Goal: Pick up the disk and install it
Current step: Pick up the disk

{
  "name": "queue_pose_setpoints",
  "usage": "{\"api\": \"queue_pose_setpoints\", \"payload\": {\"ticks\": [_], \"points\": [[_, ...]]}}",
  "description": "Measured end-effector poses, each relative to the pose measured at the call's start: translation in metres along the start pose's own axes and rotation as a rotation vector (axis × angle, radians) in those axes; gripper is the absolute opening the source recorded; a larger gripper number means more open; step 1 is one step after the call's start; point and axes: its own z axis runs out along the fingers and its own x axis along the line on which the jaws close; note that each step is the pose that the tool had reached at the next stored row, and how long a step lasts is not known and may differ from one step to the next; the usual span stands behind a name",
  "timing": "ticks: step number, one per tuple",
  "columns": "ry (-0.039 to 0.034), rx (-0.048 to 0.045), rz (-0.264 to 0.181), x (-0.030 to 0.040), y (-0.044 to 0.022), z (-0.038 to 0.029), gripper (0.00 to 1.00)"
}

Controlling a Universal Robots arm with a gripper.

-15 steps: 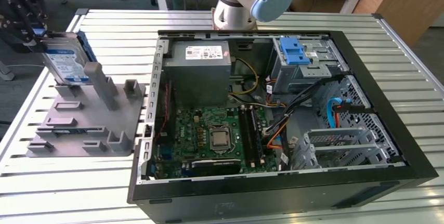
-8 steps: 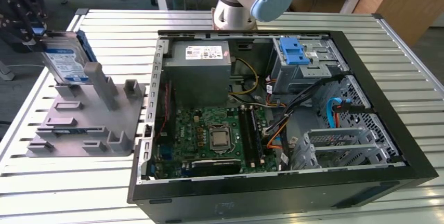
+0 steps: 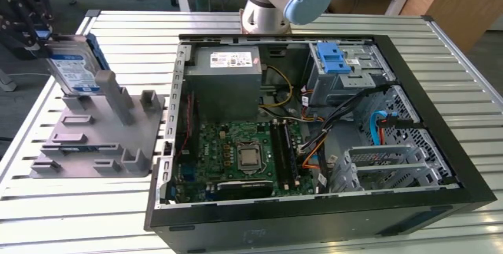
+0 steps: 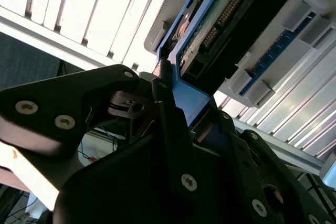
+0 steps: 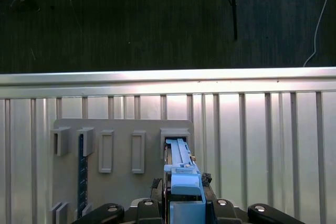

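Blue-framed disk (image 3: 75, 70) upright, long axis vertical; end effector (image 3: 43, 37) clamped, apparently on top end.

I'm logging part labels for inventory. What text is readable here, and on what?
No text can be quoted.
White-and-blue label on the disk: print too small to read.
White sticker on the power supply: too small.
Stickers on the drive cage: too small.
Markings on the motherboard: blurred.
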Motion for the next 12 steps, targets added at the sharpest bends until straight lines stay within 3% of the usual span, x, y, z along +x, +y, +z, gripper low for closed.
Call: {"api": "queue_pose_setpoints", "payload": {"ticks": [12], "points": [[0.0,0.0001,0.0,0.0,0.0001,-0.0033,0.36]]}}
